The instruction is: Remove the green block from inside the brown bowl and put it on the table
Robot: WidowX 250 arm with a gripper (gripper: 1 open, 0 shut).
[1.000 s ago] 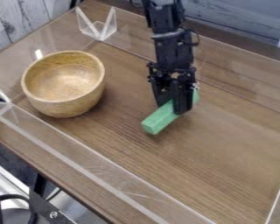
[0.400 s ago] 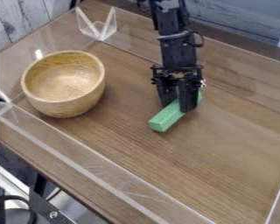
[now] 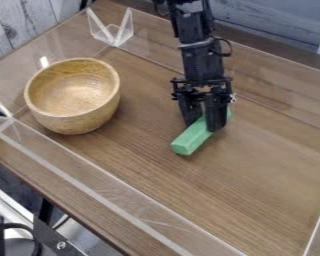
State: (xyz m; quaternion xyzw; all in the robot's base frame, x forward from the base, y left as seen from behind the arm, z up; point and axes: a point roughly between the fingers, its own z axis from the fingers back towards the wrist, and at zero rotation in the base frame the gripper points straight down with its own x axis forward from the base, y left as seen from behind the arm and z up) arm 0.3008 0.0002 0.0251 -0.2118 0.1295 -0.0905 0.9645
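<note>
The green block (image 3: 192, 137) now lies lower on the desk (image 3: 256, 180), outside the brown bowl (image 3: 72, 95). The end effector (image 3: 207, 120) still clamps its upper end; release remains.

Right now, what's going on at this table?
A single robot arm has its end effector down at the upper end of the green block, which lies on the table to the right of the brown bowl. The bowl is empty, so the block is already out of it. The fingers straddle the block's end; whether they are gripping it or have let go cannot be told from this view.
</note>
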